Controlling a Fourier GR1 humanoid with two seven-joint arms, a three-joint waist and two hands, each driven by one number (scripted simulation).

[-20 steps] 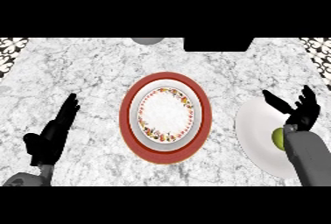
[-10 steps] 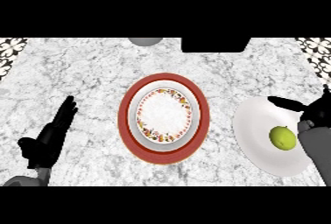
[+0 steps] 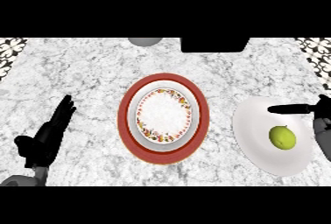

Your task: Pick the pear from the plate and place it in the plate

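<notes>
We kept our right hand point(image 3: 304, 108) spread at frame right, just above the pear point(image 3: 282, 137), ready to grasp; left hand point(image 3: 47, 139) rested open.

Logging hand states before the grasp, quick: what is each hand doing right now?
Left hand: open, fingers straight, holding nothing.
Right hand: open over the white plate, not touching the pear.
</notes>
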